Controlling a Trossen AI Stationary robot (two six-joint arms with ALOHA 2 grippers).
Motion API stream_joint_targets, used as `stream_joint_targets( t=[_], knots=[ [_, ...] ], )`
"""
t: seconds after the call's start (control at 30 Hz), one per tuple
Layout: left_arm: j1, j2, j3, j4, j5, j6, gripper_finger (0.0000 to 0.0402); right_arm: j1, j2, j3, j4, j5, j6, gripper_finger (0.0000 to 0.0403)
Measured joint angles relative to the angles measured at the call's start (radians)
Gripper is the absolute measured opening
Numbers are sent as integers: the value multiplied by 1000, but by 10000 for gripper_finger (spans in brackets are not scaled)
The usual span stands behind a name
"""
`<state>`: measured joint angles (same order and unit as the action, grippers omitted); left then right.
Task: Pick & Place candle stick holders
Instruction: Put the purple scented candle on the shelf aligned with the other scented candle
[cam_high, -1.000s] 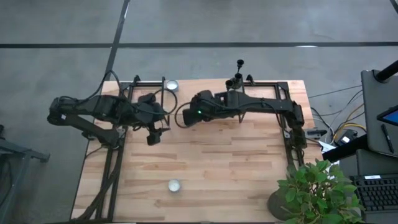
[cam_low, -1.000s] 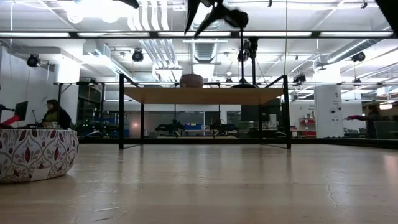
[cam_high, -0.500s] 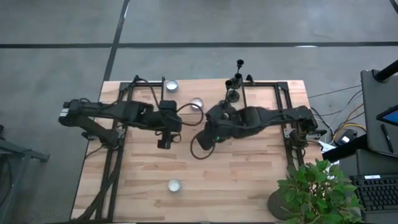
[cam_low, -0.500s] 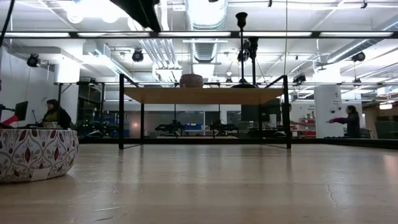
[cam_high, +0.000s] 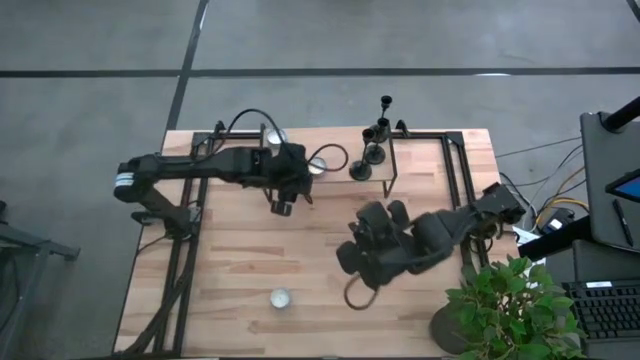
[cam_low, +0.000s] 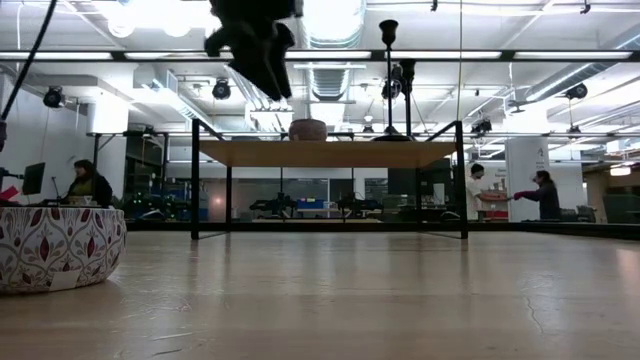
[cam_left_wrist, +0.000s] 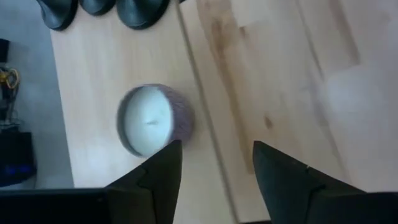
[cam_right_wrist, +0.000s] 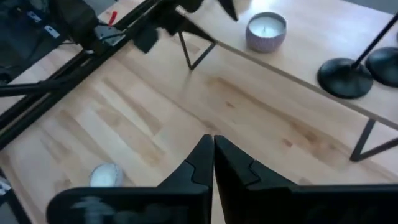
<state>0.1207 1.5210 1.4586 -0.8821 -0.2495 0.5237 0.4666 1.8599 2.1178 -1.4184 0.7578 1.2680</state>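
Note:
Three black candle stick holders (cam_high: 372, 140) stand by their round bases on a raised wooden shelf (cam_low: 325, 152) at the table's far edge. They show on the shelf in the low view (cam_low: 388, 70), and their bases show in the left wrist view (cam_left_wrist: 140, 11) and the right wrist view (cam_right_wrist: 344, 78). My left gripper (cam_high: 283, 205) is open and empty above the table, just left of a small candle (cam_left_wrist: 155, 120) on the shelf; it also shows in the low view (cam_low: 250, 40). My right gripper (cam_right_wrist: 213, 155) is shut and empty, above the table's near right part (cam_high: 348, 258).
A second candle (cam_high: 275, 137) sits at the far edge and a third (cam_high: 280, 298) near the near edge. A patterned bowl (cam_low: 55, 245) shows at the left in the low view. A potted plant (cam_high: 510, 310) stands at the near right corner. People move in the room behind.
My left gripper has gone toward the table's right edge and a little toward the far edge, close to the candle on the shelf. My right arm has drawn back from the shelf toward the table's near edge.

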Motion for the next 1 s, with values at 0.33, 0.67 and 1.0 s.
stream_joint_targets(
  t=[0.33, 0.67, 1.0],
  knots=[
    [51, 71, 1, 92, -2, 109, 190, 22, 0, 0, -18, 5, 87, 8],
    [57, 110, 1, 94, -2, 117, 190, 20, 0, 0, -23, 6, 76, 8],
    [79, 112, 4, 109, -18, 114, 135, 20, 0, 0, -23, 9, 67, 8]
  ],
)
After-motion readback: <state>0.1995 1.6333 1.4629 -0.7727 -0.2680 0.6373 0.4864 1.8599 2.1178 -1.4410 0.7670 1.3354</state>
